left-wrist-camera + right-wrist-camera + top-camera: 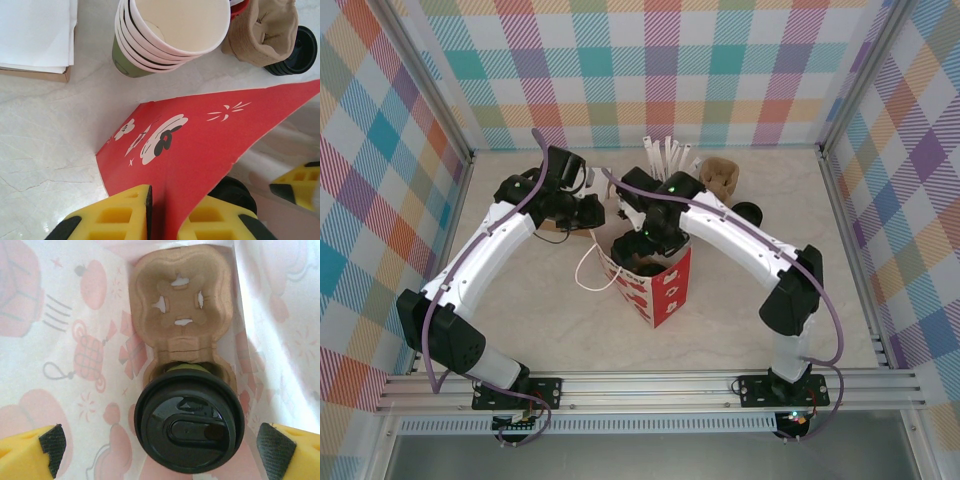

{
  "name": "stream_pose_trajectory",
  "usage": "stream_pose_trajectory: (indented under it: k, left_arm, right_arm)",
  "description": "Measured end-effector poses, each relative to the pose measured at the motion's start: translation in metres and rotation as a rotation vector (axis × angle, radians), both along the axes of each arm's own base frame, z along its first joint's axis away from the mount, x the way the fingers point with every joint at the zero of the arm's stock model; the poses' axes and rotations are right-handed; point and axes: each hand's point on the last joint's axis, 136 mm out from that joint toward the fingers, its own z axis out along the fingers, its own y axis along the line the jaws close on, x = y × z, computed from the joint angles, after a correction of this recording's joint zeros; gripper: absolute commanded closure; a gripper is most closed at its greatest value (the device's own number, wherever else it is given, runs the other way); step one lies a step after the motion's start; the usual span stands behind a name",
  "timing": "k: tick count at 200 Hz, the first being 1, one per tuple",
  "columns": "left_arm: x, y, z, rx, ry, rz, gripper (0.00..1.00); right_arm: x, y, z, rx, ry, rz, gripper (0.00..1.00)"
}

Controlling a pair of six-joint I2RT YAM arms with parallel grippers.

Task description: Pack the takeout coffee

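Marbled surface (520,310), plaid walls (650,70): the left tool (167,212) pinches a wall of the red paper bag (200,145) mid-surface; inside it, the takeout coffee (189,427) sits in a cardboard carrier (180,290), below the right tool (162,447), spread wide open.

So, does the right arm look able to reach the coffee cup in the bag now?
Probably yes. The right gripper hangs open inside the red bag, directly above the lidded coffee cup, with nothing between them. The left gripper pinches the bag's edge.
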Motion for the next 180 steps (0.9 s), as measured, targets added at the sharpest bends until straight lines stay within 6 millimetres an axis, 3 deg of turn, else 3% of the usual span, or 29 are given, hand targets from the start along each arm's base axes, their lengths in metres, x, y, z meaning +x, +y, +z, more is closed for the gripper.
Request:
stream_pose_trajectory:
  k: [39,112,180]
  left_arm:
    - [0.000,0.000,0.000,-0.001,0.001,0.001,0.84]
    - [0.000,0.000,0.000,-0.001,0.001,0.001,0.84]
    - [0.000,0.000,0.000,-0.001,0.001,0.002,0.84]
  right_arm:
    - [0.000,-0.002,0.021,0.029,-0.025,-0.005,0.00]
    - [-0.004,-0.009,0.039,0.037,-0.042,-0.008,0.00]
    - [-0.007,-0.033,0.095,0.145,-0.154,-0.048,0.00]
